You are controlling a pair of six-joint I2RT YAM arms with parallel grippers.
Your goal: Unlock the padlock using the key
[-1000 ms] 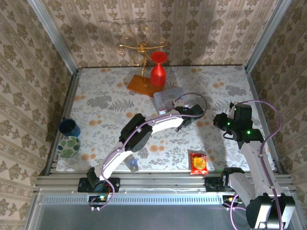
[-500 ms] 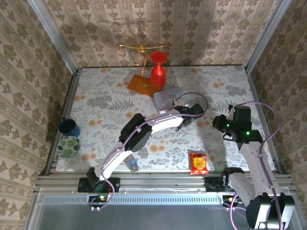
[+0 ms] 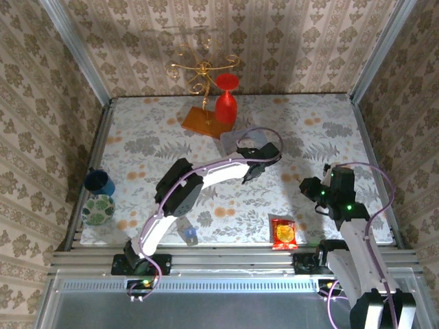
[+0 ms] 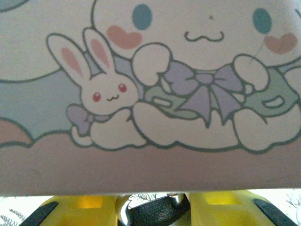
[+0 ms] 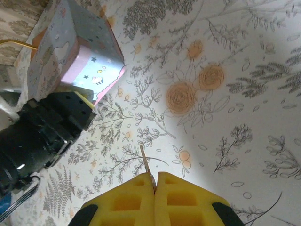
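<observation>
The padlock (image 4: 160, 214), a small dark block with a silvery shackle, sits between my left gripper's (image 4: 153, 208) yellow fingers (image 4: 80, 209), which are shut on it. Right in front of it rises the side of the cartoon-patterned tin box (image 4: 155, 94). In the top view the left gripper (image 3: 248, 159) is by the tin box (image 3: 232, 142) at mid-table. My right gripper (image 5: 155, 181) is shut on the key (image 5: 145, 161), whose thin blade sticks out over the floral cloth. It hovers to the right (image 3: 306, 185), apart from the left gripper. The tin box (image 5: 75, 52) lies up and left of the key.
A red goblet (image 3: 226, 103) and a gold wire stand (image 3: 201, 72) on an orange board (image 3: 200, 121) stand at the back. A red snack packet (image 3: 283, 233) lies near the front edge. A blue cup (image 3: 99, 181), a patterned lid (image 3: 98, 209) and a small bottle (image 3: 190, 236) sit at the left.
The left arm has moved only slightly, staying by the tin box, and its jaws have narrowed onto the padlock. The right arm has drawn nearer the front edge with the key.
</observation>
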